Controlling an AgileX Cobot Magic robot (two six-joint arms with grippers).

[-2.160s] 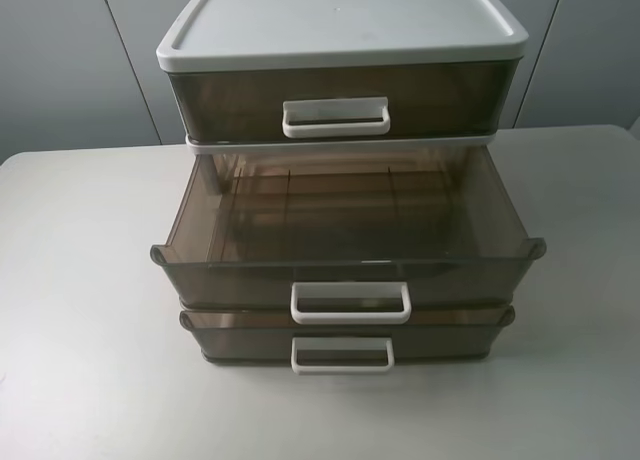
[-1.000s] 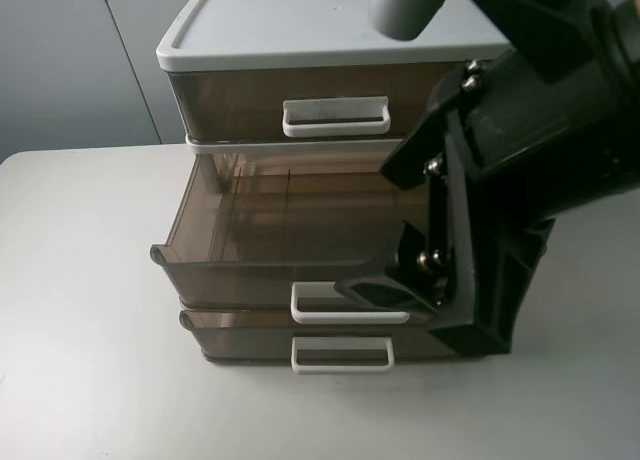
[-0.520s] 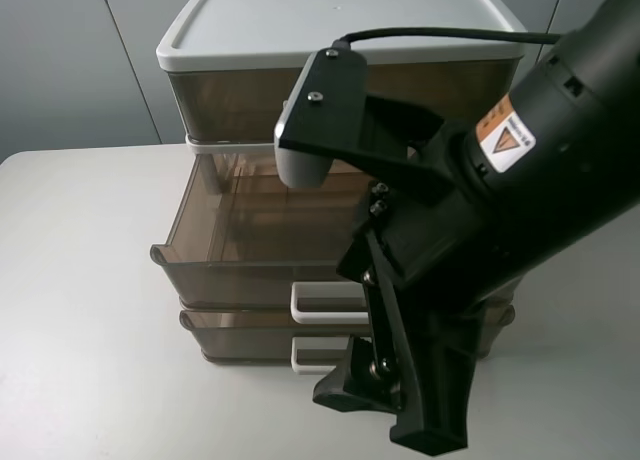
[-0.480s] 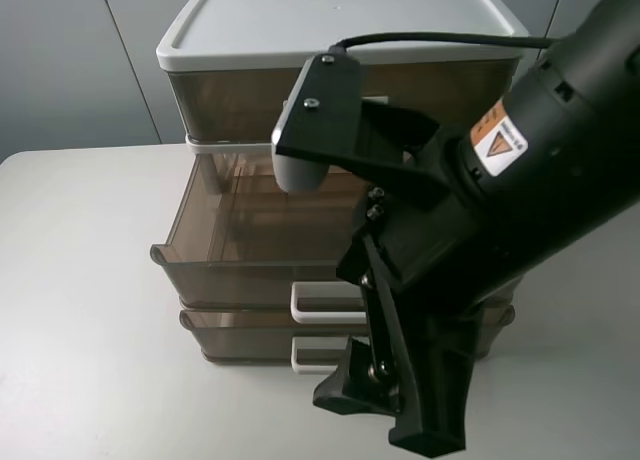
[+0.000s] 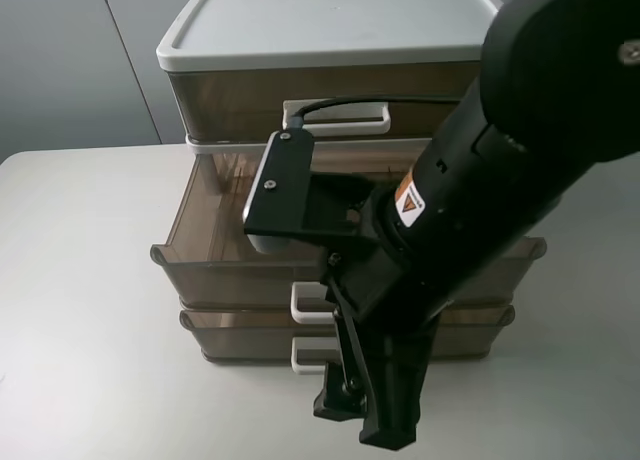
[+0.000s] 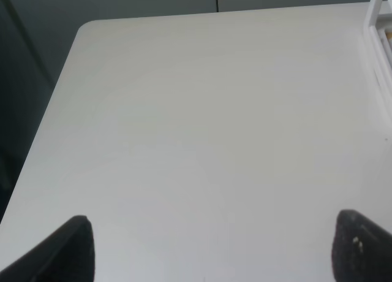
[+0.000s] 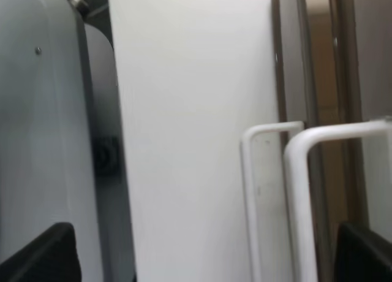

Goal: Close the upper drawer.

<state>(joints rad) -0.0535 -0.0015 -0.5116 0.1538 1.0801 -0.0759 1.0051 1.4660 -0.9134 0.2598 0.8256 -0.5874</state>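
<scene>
The upper drawer point(image 5: 215, 270), the middle smoky-brown one, stands pulled far out of the white-topped unit point(image 5: 330, 20). Its white loop handle point(image 5: 306, 304) is partly hidden by my right arm. My right gripper point(image 5: 362, 420) hangs low in front of the drawer fronts, open and empty, apart from the handles. The right wrist view shows two white loop handles side by side; the nearer, larger one point(image 7: 301, 171) appears to be the upper drawer's. My left gripper point(image 6: 214, 245) is open and empty over bare table, out of the exterior view.
The tall top drawer point(image 5: 230, 100) is shut. The lowest drawer point(image 5: 240, 335) sticks out far, its handle point(image 5: 305, 358) partly covered. The grey table point(image 5: 80, 280) runs to the left of the unit. A white edge point(image 6: 378, 18) shows in the left wrist view.
My right arm has come into view from the upper right and moved down and left in front of the drawers. The upper drawer has not moved.
</scene>
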